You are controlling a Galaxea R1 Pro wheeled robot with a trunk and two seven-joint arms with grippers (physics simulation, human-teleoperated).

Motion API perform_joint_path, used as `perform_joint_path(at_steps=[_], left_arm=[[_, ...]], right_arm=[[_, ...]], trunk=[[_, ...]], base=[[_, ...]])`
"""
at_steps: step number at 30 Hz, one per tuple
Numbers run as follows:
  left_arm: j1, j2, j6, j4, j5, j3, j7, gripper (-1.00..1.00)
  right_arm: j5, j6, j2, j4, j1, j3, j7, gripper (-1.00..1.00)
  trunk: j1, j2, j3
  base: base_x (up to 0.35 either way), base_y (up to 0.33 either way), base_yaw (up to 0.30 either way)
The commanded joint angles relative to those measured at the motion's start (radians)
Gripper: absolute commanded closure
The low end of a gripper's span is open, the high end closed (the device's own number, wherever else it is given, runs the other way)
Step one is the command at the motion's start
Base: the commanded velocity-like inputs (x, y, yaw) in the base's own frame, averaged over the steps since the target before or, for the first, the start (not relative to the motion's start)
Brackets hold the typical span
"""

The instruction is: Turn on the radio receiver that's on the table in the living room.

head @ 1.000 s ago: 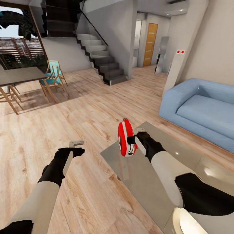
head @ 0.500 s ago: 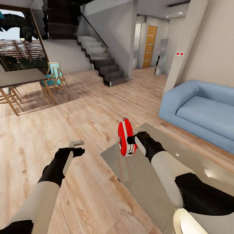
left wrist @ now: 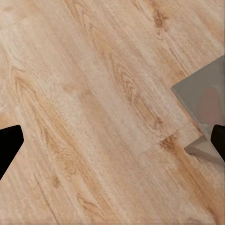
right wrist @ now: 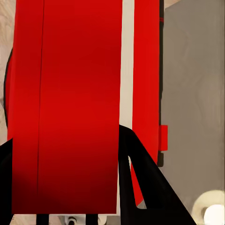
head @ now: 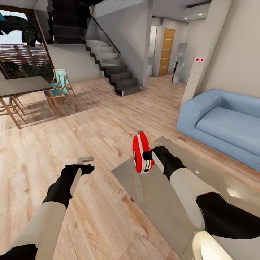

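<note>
The radio receiver [head: 141, 153], bright red with white trim, hangs edge-on just above the far-left end of the table [head: 162, 191]. My right gripper [head: 148, 156] is shut on its side. Close up in the right wrist view, the radio's red body [right wrist: 70, 103] is crossed by a white stripe, a dark finger [right wrist: 140, 187] lies against it, and the grey table top [right wrist: 192, 93] shows behind. My left gripper [head: 85, 163] is open over the wood floor left of the table, its fingers [left wrist: 9, 143] spread wide beside the table's corner [left wrist: 206, 93].
A light-blue sofa [head: 220, 122] stands right of the table. A dark dining table [head: 21, 86] with wooden chairs [head: 59, 90] is at the far left, a staircase [head: 112, 68] behind. Wood floor [head: 101, 122] stretches between them.
The right gripper and the radio have shifted very slightly to the right. The left arm has not moved.
</note>
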Motion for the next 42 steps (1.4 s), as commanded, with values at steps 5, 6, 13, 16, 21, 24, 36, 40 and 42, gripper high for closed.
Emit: perform_joint_path(at_steps=[5,6,13,16,21,24,36,40,42], left_arm=[[0.0,-0.006,-0.002,-0.006,0.0,-0.004,-0.013,-1.0],[0.0,-0.007,-0.003,-0.007,0.0,-0.005,-0.021,-1.0],[0.0,-0.03,-0.008,-0.009,0.0,-0.017,-0.249,-1.0],[0.0,-0.034,-0.008,-0.009,0.0,-0.019,-0.324,-1.0],[0.0,-0.036,-0.009,-0.009,0.0,-0.022,-0.523,-1.0],[0.0,-0.037,-0.009,-0.01,0.0,-0.024,-0.609,-1.0],[0.0,-0.02,-0.002,-0.155,0.0,-0.035,-0.863,-1.0],[0.0,-0.018,0.0,-0.197,0.0,-0.035,-0.869,-1.0],[0.0,-0.018,0.002,-0.217,0.0,-0.035,-0.87,-1.0]], right_arm=[[-0.003,0.005,-0.056,-0.001,0.0,-0.001,0.161,1.0],[-0.003,0.005,-0.062,-0.001,0.0,-0.001,0.183,1.0],[-0.002,0.008,-0.143,-0.003,0.0,-0.001,0.454,1.0],[-0.001,0.009,-0.153,-0.004,0.0,-0.001,0.531,1.0],[0.0,0.057,-0.207,-0.068,0.0,0.001,0.699,1.0],[0.0,0.126,-0.221,-0.165,0.0,0.003,0.773,1.0],[0.001,0.157,-0.224,-0.198,0.0,0.038,0.948,1.0],[0.001,0.157,-0.224,-0.197,0.003,0.042,0.955,1.0],[0.001,0.157,-0.224,-0.196,0.004,0.044,0.955,1.0]], trunk=[[0.0,0.0,0.0],[0.0,0.0,0.0],[0.0,0.0,0.0],[0.0,0.0,0.0],[0.0,0.0,0.0],[0.0,0.0,0.0],[0.0,0.0,0.0],[0.0,0.0,0.0],[0.0,0.0,0.0]], base=[[0.0,0.0,0.0],[0.0,0.0,0.0],[0.0,0.0,0.0],[0.0,0.0,0.0],[0.0,0.0,0.0],[0.0,0.0,0.0],[0.0,0.0,0.0],[0.0,0.0,0.0],[0.0,0.0,0.0]])
